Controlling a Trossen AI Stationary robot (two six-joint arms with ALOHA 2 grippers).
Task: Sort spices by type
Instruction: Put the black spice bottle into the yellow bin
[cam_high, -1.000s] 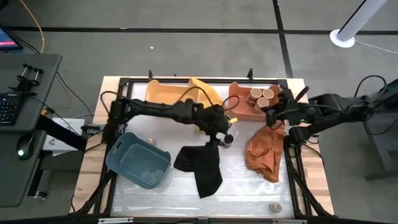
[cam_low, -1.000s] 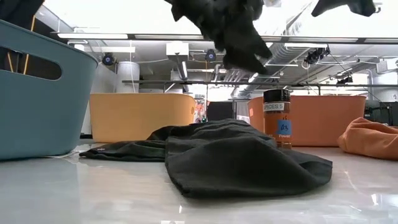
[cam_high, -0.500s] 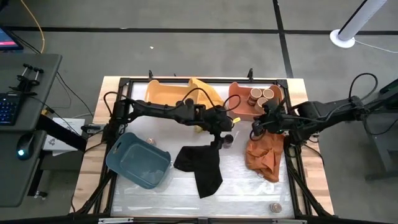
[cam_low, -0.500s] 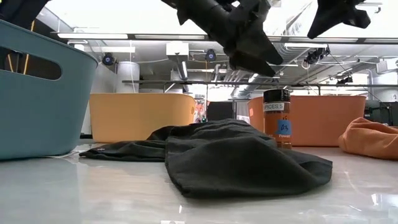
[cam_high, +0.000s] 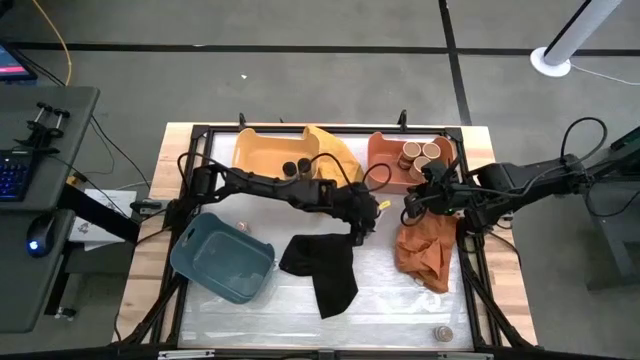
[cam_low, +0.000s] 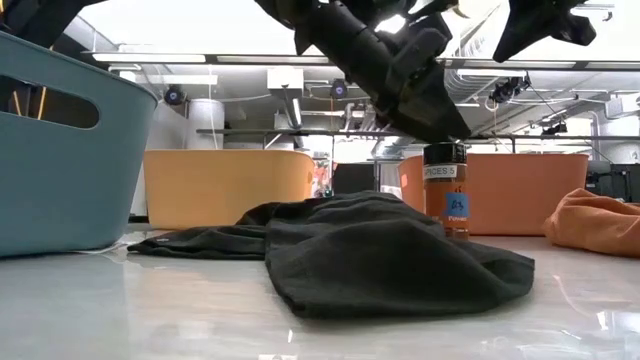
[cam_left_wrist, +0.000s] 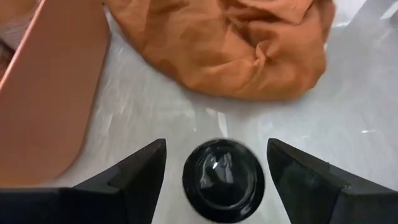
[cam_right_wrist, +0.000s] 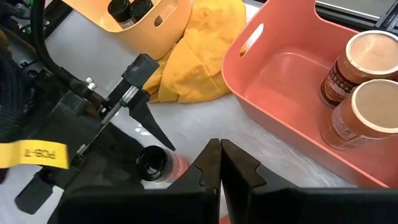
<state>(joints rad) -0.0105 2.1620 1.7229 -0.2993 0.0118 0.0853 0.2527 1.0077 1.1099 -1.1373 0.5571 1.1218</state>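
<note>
A black-lidded spice jar (cam_left_wrist: 224, 180) stands upright on the table (cam_high: 390, 290) in front of the coral tray (cam_right_wrist: 283, 81); the low view shows its label (cam_low: 445, 190). My left gripper (cam_left_wrist: 217, 171) hovers just above it, open and slanting down, one finger on either side of the lid, touching nothing. My right gripper (cam_right_wrist: 219, 155) is shut and empty, hanging above the rust-orange cloth (cam_high: 425, 250). Tan-lidded jars (cam_right_wrist: 367, 93) stand in the coral tray. Black-lidded jars (cam_high: 297, 168) stand in the yellow tray (cam_high: 262, 150).
A black cloth (cam_high: 325, 268) lies at the table's middle and a yellow cloth (cam_high: 335, 150) drapes beside the yellow tray. The blue tray (cam_high: 225, 258) sits at the left. One more jar (cam_high: 441, 333) stands near the front right edge.
My left gripper has come down and moved toward the right, tipping further downward, until its open fingers stand over the black-lidded jar. My right gripper first moved down and toward the table's middle over the rust-orange cloth, then kept still. The jar has not moved.
</note>
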